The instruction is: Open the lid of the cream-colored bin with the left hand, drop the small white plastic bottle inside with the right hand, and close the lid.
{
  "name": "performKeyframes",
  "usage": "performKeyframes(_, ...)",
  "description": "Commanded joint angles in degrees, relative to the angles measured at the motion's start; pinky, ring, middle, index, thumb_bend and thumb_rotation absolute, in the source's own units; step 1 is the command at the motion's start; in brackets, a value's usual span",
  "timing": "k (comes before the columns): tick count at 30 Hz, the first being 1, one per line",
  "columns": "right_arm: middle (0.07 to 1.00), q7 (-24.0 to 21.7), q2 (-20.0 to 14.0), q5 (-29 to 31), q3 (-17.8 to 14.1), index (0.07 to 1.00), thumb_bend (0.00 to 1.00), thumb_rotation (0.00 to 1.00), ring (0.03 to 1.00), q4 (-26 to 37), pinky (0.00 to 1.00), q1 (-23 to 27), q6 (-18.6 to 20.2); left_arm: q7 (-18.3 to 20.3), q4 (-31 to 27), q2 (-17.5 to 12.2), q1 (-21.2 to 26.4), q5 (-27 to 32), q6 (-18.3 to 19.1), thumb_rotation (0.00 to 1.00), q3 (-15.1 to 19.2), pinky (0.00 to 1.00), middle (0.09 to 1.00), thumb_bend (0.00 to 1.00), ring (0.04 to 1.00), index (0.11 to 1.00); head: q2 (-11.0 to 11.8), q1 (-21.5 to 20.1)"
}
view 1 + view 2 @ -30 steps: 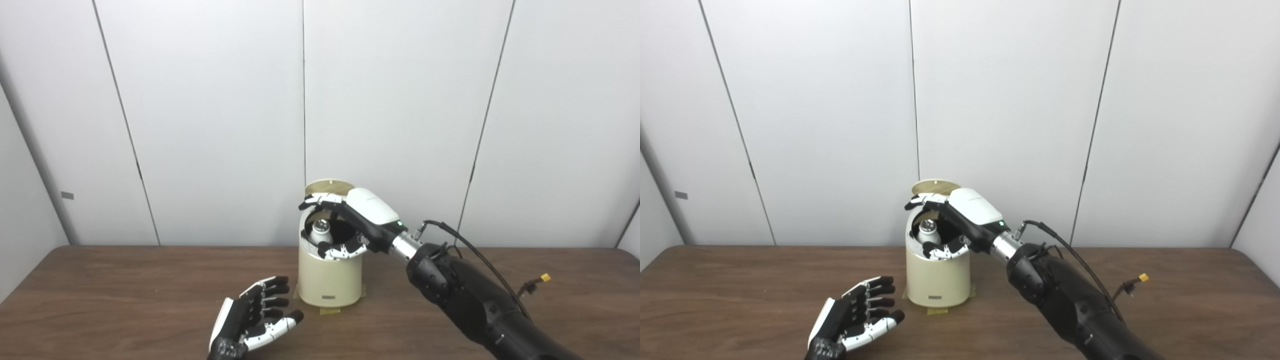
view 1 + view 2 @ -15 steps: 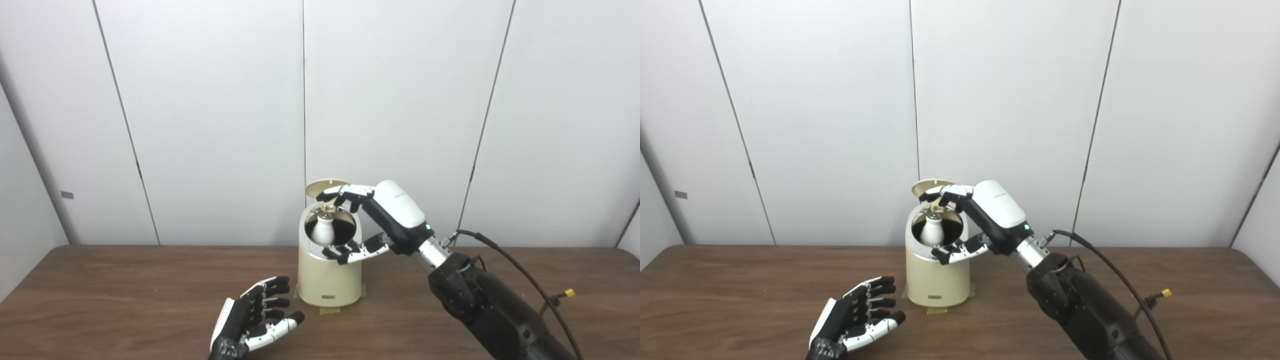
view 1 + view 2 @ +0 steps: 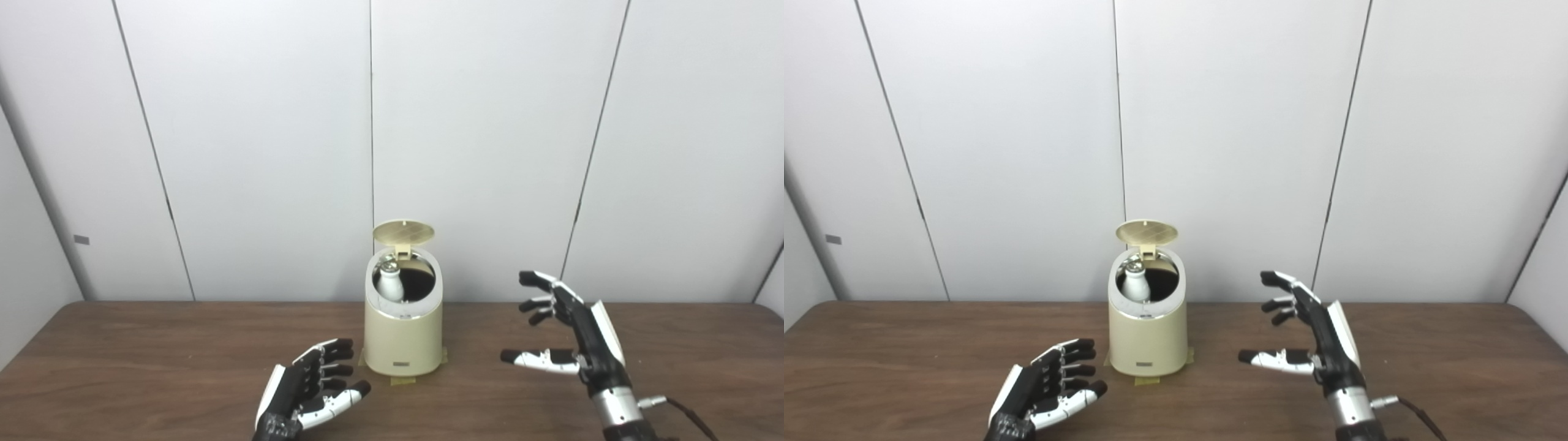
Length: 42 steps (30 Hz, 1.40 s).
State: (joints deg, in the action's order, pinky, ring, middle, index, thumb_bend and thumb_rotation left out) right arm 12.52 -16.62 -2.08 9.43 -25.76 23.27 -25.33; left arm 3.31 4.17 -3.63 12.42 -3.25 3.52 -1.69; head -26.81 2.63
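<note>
**A:** Closing the lid (image 3: pixel 403 231) is what's left, right? Bottle (image 3: pixel 389 285) sits inside the bin (image 3: pixel 403 343), leaning left of the opening.

**B:** Yep. Right hand (image 3: pixel 576 334) hangs spread, empty. Left hand (image 3: pixel 309 389), fingers loosely apart near the bin's base, should press down from above the hinged flap, gently.

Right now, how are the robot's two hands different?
The left hand lies low by the table, close to the bin; the right hand is raised, farther from it. The left hand's fingers are loosely curled; the right hand's are spread wide. Both are open and hold nothing.
</note>
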Motion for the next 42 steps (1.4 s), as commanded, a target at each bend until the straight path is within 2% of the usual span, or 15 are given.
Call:
performKeyframes(1, 0.841, -4.7, 0.6, 5.5, -2.3, 0.836, 0.84, 0.19, 0.696, 2.7, 0.56, 1.6, -1.5, 0.3, -1.3, -0.1, 1.9, 0.7, -1.9, 0.13, 0.1, 0.7, 0.778, 0.7, 0.721, 0.783, 0.0, 0.2)
performKeyframes(5, 0.83, -7.9, 3.4, 7.7, -6.4, 0.836, 0.84, 0.18, 0.703, 5.1, 0.59, -1.7, -1.6, 0.4, -2.0, -0.2, 1.5, 1.7, -3.0, 0.13, 0.7, 0.67, 0.781, 0.7, 0.718, 0.786, -0.3, 1.3)
performKeyframes(8, 0.831, -8.4, 5.4, 6.7, -8.6, 0.84, 0.85, 0.21, 0.713, 6.8, 0.63, -3.8, -1.6, 0.2, -3.3, -0.2, 1.1, 2.1, -3.6, 0.19, 1.4, 0.65, 0.787, 0.74, 0.72, 0.793, -0.2, 1.5)
performKeyframes(13, 0.833, -8.9, 7.0, 4.9, -10.7, 0.844, 0.83, 0.22, 0.714, 8.0, 0.62, -5.0, -1.6, 0.5, -4.3, -0.6, 1.5, 3.3, -5.9, 0.22, 2.4, 0.65, 0.814, 0.78, 0.75, 0.843, -0.3, 1.6)
performKeyframes(16, 0.832, -8.5, 7.6, 3.3, -11.1, 0.841, 0.84, 0.2, 0.71, 8.2, 0.6, -5.1, -1.4, 0.6, -6.1, -1.5, 3.0, 1.8, -4.7, 0.28, 2.5, 0.69, 0.883, 0.83, 0.828, 0.921, -0.3, 2.0)
performKeyframes(21, 0.831, -8.7, 8.1, 2.1, -11.3, 0.832, 0.84, 0.16, 0.705, 8.4, 0.58, -5.1, -1.4, 1.2, -7.8, -4.7, 9.5, -2.2, -0.6, 0.32, 1.6, 0.74, 0.939, 0.91, 0.881, 0.958, -0.3, 2.1)
performKeyframes(24, 0.827, -9.0, 8.1, 1.5, -11.3, 0.828, 0.84, 0.17, 0.705, 9.1, 0.58, -5.4, -1.3, 1.8, -7.7, -6.1, 14.0, -3.0, 2.0, 0.32, 1.3, 0.75, 0.949, 0.94, 0.912, 0.952, -0.3, 2.3)
performKeyframes(26, 0.828, -9.3, 8.1, 1.3, -11.3, 0.828, 0.84, 0.17, 0.707, 9.1, 0.59, -5.5, -1.0, 2.2, -6.6, -6.9, 17.0, -3.4, 2.6, 0.31, 0.9, 0.75, 0.95, 0.94, 0.915, 0.952, -0.3, 2.3)
performKeyframes(30, 0.821, -9.8, 8.2, 1.2, -11.2, 0.822, 0.86, 0.2, 0.705, 9.4, 0.6, -5.7, -0.3, 2.7, -4.8, -7.7, 21.9, -4.1, 4.4, 0.28, 0.1, 0.82, 0.968, 0.91, 0.942, 0.958, -0.2, 2.2)
performKeyframes(35, 0.828, -10.2, 8.6, 1.3, -11.3, 0.825, 0.86, 0.21, 0.71, 10.2, 0.61, -5.9, 0.2, 4.0, -0.4, -9.2, 27.9, -7.2, 4.3, 0.3, -2.4, 0.82, 0.984, 0.92, 0.949, 0.984, -0.2, 1.7)
performKeyframes(39, 0.821, -10.1, 9.1, 1.0, -11.3, 0.819, 0.86, 0.2, 0.695, 11.1, 0.58, -6.1, 0.6, 5.4, 3.2, -10.4, 31.2, -8.9, 3.5, 0.29, -4.4, 0.84, 0.997, 0.94, 0.968, 0.994, -0.1, 1.4)
performKeyframes(42, 0.821, -10.1, 9.4, 0.8, -11.3, 0.817, 0.86, 0.2, 0.691, 11.7, 0.57, -6.3, 1.2, 5.4, 6.1, -11.9, 33.5, -13.4, 2.2, 0.31, -7.2, 0.83, 0.997, 0.96, 0.956, 0.944, -0.1, 1.1)
